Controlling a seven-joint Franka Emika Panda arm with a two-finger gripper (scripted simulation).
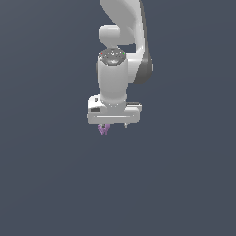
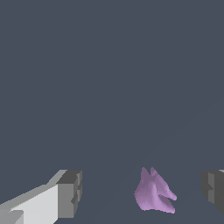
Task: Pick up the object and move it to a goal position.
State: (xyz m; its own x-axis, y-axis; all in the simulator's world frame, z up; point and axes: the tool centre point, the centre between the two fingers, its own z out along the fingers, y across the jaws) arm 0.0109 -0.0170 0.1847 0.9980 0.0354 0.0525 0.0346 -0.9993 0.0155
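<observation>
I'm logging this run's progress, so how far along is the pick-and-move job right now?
Done: the gripper has come near the light-purple object, which lies beyond its open fingers, nearer one of them. In hand: lining up over it; neither pad appears to touch it. Left: grasp, lift, carry to the goal, for which no marker is visible.

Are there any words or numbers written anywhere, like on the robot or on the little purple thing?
No readable text anywhere.
White robot arm's round dark wrist cap: a few tiny red and green specks, too small to read as letters or signs.
White gripper with dark grey finger pads: no writing.
Tiny light-purple lumpy object beyond the open fingers: plain, no label.
Dark grey-blue background: blank.
</observation>
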